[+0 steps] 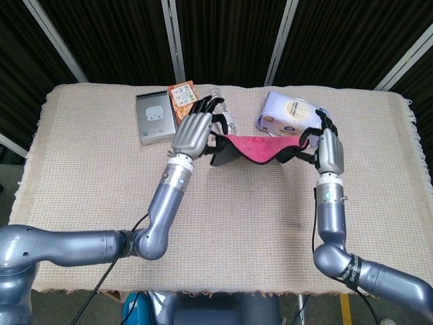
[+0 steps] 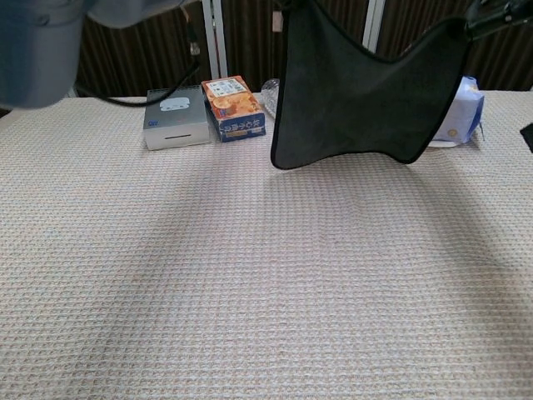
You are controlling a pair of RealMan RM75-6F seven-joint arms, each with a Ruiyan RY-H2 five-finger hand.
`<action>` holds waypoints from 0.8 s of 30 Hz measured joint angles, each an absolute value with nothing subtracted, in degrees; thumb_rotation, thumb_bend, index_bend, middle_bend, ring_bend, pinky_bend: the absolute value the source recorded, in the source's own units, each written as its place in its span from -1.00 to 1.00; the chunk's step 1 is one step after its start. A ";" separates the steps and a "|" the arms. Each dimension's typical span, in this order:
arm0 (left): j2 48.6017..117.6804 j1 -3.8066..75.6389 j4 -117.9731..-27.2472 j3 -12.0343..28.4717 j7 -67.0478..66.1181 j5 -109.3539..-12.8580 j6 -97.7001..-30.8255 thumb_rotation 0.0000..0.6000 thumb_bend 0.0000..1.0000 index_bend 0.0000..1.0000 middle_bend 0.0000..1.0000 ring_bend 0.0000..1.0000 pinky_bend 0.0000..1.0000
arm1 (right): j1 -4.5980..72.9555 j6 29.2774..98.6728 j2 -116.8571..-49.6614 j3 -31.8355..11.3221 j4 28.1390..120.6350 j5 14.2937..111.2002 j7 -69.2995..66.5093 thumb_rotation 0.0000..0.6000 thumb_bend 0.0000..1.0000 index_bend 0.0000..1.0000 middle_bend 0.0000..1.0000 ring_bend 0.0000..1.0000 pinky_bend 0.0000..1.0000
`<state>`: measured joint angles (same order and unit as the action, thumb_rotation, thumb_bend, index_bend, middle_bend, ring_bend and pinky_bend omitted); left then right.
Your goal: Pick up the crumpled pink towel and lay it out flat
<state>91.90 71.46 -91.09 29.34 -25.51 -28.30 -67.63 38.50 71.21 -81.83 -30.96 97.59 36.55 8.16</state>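
Note:
The towel (image 1: 254, 147) is pink on its upper face and dark on the other, with a black border. It hangs stretched between my two hands above the far middle of the table. My left hand (image 1: 194, 134) grips its left corner and my right hand (image 1: 329, 150) grips its right corner. In the chest view the towel (image 2: 358, 92) shows as a dark sheet sagging in the middle, its lower edge just above the cloth. My left arm (image 2: 37, 37) blurs the top left corner there, and only a dark bit of my right hand (image 2: 500, 12) shows at the top right.
A beige woven cloth (image 1: 237, 223) covers the table. Along the far edge stand a grey box (image 1: 153, 118), an orange carton (image 1: 181, 94), a clear plastic bottle (image 1: 223, 115) and a white and blue packet (image 1: 289, 112). The towel hangs just in front of them.

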 measured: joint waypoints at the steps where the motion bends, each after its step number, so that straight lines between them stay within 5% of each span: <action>1: 91.84 70.51 -92.68 28.42 -25.21 -28.71 -68.17 1.00 0.31 0.58 -0.81 -1.00 -0.95 | 37.82 71.62 -81.84 -29.90 98.56 37.37 8.04 1.00 0.37 0.44 -0.78 -1.00 -1.00; 12: 92.07 57.39 -105.08 14.45 -19.20 -37.95 -74.57 1.00 0.31 0.58 -0.81 -1.00 -0.95 | 30.60 77.90 -83.36 -17.45 106.04 48.25 8.19 1.00 0.37 0.44 -0.78 -1.00 -1.00; 24: 91.18 50.77 -110.41 8.26 -16.83 -47.60 -77.52 1.00 0.31 0.58 -0.81 -1.00 -0.95 | 25.25 81.95 -85.42 -10.62 107.26 55.71 8.27 1.00 0.37 0.44 -0.78 -1.00 -1.00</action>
<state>91.18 50.77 -110.41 8.26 -16.83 -47.60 -77.52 25.25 81.95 -85.42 -10.62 107.26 55.71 8.27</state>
